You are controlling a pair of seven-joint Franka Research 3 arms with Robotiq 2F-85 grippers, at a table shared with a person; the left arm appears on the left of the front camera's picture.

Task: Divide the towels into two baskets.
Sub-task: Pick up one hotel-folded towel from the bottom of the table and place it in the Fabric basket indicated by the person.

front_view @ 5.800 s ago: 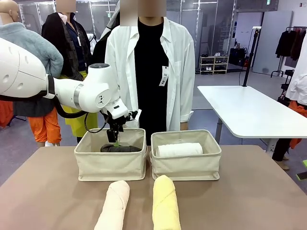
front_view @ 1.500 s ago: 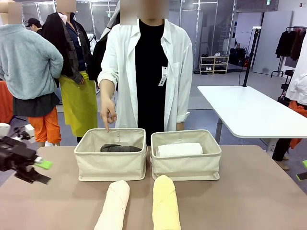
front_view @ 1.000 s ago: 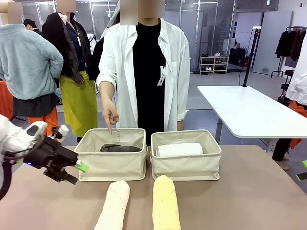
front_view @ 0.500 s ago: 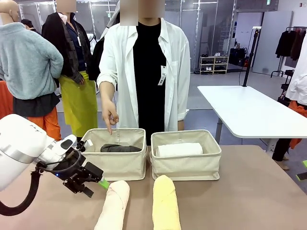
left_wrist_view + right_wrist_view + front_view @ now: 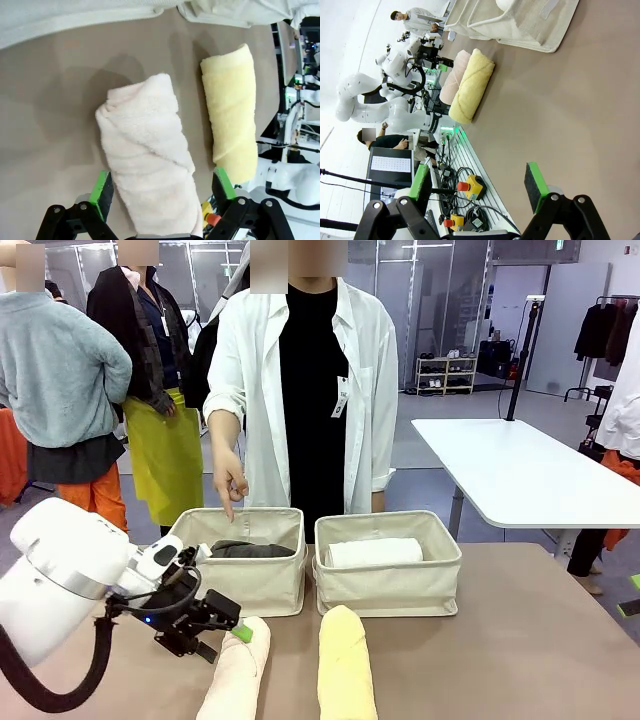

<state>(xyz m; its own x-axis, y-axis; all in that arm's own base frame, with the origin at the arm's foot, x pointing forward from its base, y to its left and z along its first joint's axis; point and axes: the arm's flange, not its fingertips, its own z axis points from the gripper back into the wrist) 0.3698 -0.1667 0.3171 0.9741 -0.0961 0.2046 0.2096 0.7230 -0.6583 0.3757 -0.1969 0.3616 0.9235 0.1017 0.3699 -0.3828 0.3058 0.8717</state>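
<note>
Narrow gap between peach towel (image 5: 232, 685) and yellow towel (image 5: 345, 670); baskets (image 5: 385, 590) wall off the far edge; surface (image 5: 540, 640) bare toward the right edge.

we see a brown table (image 5: 520, 640) across the lower half of the front view. at its 12 o'clock edge stands a person in a white shirt over black (image 5: 370, 390), with a paper tag (image 5: 341, 400) hanging on the shirt. a white table (image 5: 510, 475) sits at 3 o'clock, a low shelf (image 5: 445, 373) behind it at 1 o'clock, and dark clothes on a rack (image 5: 605, 330) at 2 o'clock. in the right wrist view a yellow box with a red button (image 5: 470, 186) lies at 6 o'clock
</note>
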